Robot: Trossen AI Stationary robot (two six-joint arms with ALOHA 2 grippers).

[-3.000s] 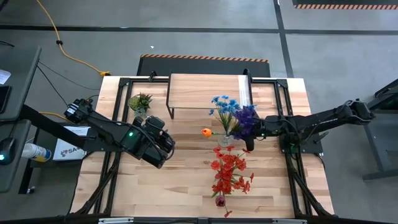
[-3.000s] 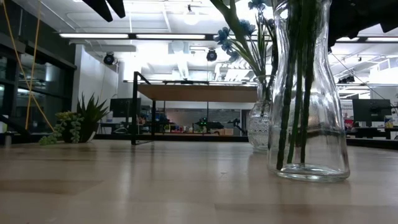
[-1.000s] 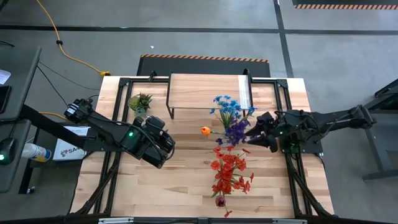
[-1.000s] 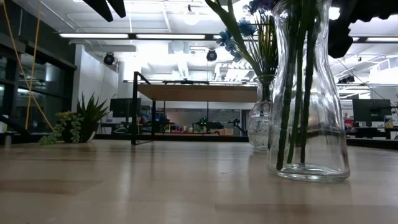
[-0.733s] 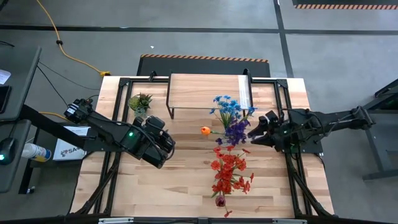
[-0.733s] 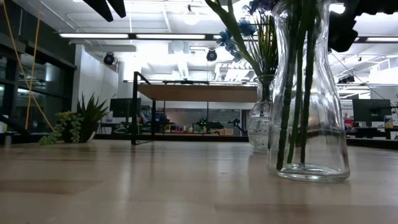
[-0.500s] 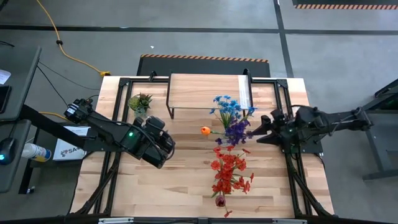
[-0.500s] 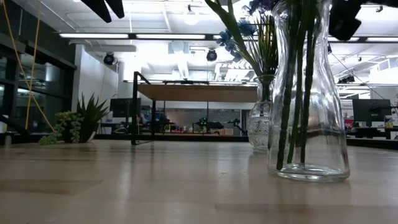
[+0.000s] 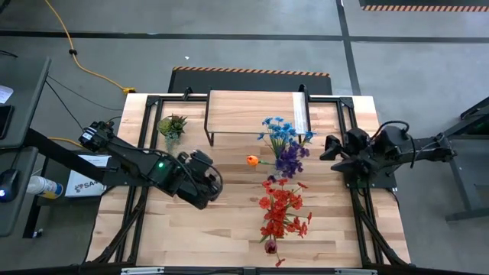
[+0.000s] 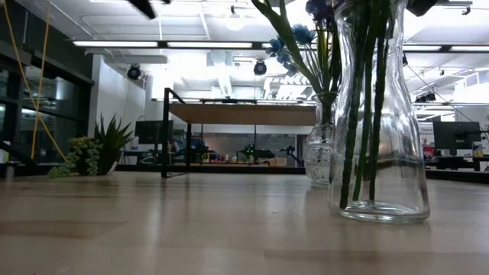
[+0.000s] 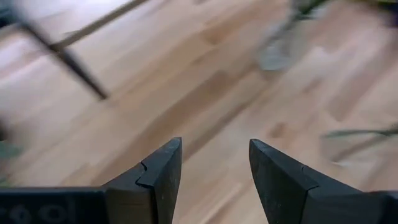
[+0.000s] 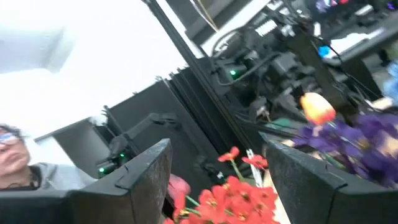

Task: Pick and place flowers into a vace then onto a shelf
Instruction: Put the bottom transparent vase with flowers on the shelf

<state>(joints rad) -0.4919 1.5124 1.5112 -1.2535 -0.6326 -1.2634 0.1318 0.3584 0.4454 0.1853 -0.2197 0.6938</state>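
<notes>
Flowers (image 9: 284, 145) sit bunched in vases mid-table, just short of the shelf (image 9: 252, 113); right gripper (image 9: 327, 149) empty, jaws apart beside them, left gripper (image 9: 215, 182) parted, empty, nearby.

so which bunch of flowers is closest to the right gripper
The purple bunch, beside the blue flowers. The open right gripper sits just to its side; the red bunch lies farther off.
</notes>
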